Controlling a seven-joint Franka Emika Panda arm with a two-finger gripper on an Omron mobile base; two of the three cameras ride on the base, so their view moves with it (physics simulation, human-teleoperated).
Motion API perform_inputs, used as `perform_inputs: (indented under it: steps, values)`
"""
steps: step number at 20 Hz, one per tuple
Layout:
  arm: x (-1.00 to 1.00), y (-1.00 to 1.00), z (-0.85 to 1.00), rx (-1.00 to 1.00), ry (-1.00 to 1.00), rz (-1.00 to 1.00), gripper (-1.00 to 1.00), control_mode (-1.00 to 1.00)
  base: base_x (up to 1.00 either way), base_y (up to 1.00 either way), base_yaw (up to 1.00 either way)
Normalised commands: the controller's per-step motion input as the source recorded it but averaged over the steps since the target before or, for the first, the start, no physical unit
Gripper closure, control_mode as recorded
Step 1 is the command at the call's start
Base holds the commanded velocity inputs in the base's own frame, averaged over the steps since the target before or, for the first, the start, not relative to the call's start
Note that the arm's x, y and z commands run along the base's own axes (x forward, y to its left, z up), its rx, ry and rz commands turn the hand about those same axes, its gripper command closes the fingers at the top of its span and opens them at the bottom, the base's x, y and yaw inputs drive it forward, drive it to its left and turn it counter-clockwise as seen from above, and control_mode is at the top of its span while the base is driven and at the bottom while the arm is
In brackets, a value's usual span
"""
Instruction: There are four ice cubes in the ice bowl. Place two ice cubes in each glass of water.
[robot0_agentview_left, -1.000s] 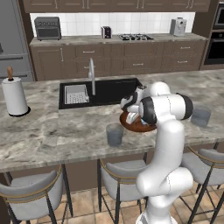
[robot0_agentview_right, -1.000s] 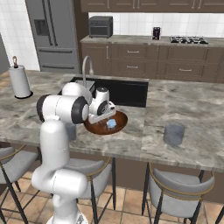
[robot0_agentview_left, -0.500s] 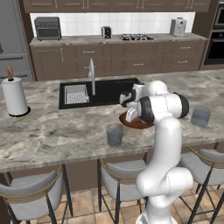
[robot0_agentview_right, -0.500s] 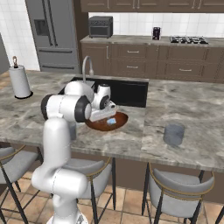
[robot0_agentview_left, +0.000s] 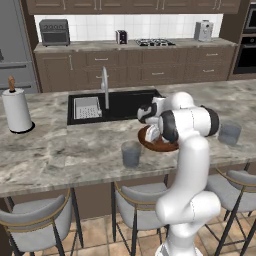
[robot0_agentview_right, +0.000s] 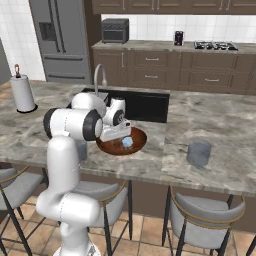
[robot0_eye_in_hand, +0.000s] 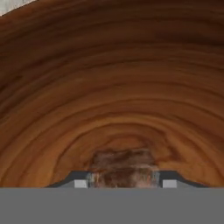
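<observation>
Gripper of mine, low-centre in the hand view, has sunk into the ice bowl and narrowed around an ice cube (grip unconfirmed); first pick.

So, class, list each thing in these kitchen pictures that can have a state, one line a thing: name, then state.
ice bowl: upright on the counter, gripper down inside it.
ice cube: lying loose in the bowl.
gripper: low in the bowl, fingers about a translucent cube; whether gripped, cannot tell.
left glass: upright, no ice visible.
right glass: upright, no ice visible.
paper-towel roll: standing.
faucet: no water running.
</observation>
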Motion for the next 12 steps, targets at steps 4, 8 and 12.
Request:
perform_inputs:
  steps: [4,8,12]
  values:
    - [-0.92,0.0,-0.16,0.0,-0.07,0.0,1.0,-1.0,0.0,0.0,0.0]
    - [-0.65,0.0,0.07,0.06,-0.18,0.0,1.0,-1.0,0.0,0.0,0.0]
    - [-0.26,0.0,0.5,0.12,-0.31,0.0,1.0,-1.0,0.0,0.0,0.0]
